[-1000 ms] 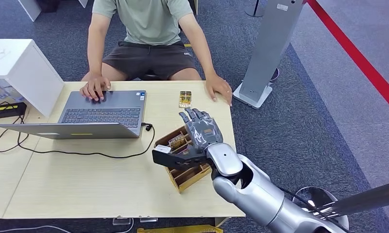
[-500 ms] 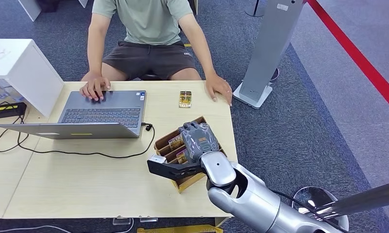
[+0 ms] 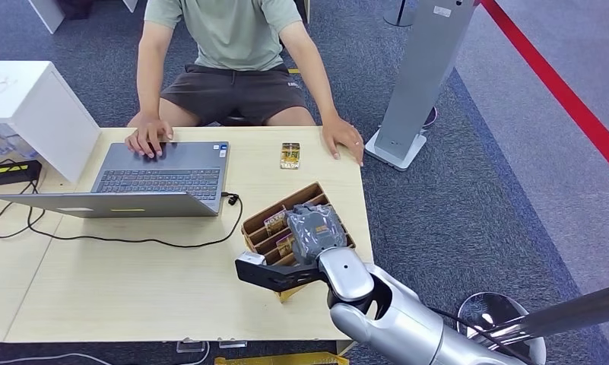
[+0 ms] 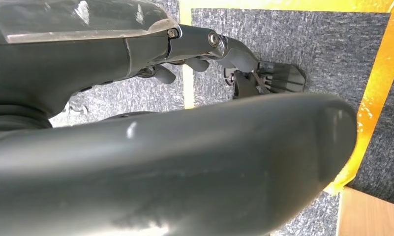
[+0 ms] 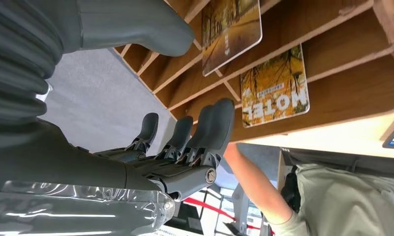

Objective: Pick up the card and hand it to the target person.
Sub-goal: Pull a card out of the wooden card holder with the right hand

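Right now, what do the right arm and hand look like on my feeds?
The right arm is glossy silver with rounded joint housings and a black wrist bracket. The right hand has a grey ribbed cover, a thick grey thumb and darker fingers.

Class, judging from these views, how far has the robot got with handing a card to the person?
Done: one card lies by the person. In hand: the right hand is over the tray, gripping nothing. Left: grasp a tray card, lift and pass it.
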Motion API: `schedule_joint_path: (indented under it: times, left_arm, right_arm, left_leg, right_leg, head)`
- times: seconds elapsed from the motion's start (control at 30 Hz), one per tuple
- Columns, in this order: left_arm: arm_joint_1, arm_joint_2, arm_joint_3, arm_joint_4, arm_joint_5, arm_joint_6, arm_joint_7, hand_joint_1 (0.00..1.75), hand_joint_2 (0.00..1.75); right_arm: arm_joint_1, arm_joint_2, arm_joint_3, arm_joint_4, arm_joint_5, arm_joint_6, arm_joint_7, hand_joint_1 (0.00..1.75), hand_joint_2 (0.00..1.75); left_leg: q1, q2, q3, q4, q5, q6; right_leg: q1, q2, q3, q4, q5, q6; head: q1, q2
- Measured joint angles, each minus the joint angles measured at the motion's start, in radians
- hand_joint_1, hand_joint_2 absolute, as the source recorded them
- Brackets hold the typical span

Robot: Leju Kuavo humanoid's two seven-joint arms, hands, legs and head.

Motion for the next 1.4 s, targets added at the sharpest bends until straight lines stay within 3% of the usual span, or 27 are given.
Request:
schedule_joint_path:
  times: [0.2,0.73,1.0,1.4]
  left_arm:
    - [0.000,0.000,0.000,0.000,-0.001,0.001,0.001,0.00,0.00]
    - [0.000,0.002,0.000,0.000,-0.010,-0.002,0.000,0.00,0.00]
    - [0.000,0.001,0.000,0.000,-0.010,-0.002,0.000,0.00,0.00]
    - [0.000,0.001,0.000,0.000,-0.010,-0.003,0.000,0.00,0.00]
  right_arm:
    - [0.012,-0.004,0.003,0.000,-0.009,0.000,0.000,0.74,1.75]
    - [0.018,-0.002,0.027,0.050,-0.034,-0.006,-0.005,0.82,1.75]
    - [0.019,0.002,0.032,0.060,-0.040,-0.012,-0.006,1.31,1.75]
    - [0.019,0.003,0.033,0.062,-0.041,-0.012,-0.006,1.41,1.75]
  left_leg:
    - [0.000,0.000,0.000,0.000,0.000,0.000]
    - [0.000,0.000,0.000,0.000,0.000,0.000]
    - [0.000,0.000,0.000,0.000,0.000,0.000]
    - [0.000,0.000,0.000,0.000,0.000,0.000]
  right_leg:
    - [0.000,0.000,0.000,0.000,0.000,0.000]
    - [0.000,0.000,0.000,0.000,0.000,0.000]
    - [0.000,0.000,0.000,0.000,0.000,0.000]
    - [0.000,0.000,0.000,0.000,0.000,0.000]
  head:
    - [0.000,0.000]
    - [0.000,0.000]
    - [0.000,0.000]
    - [0.000,0.000]
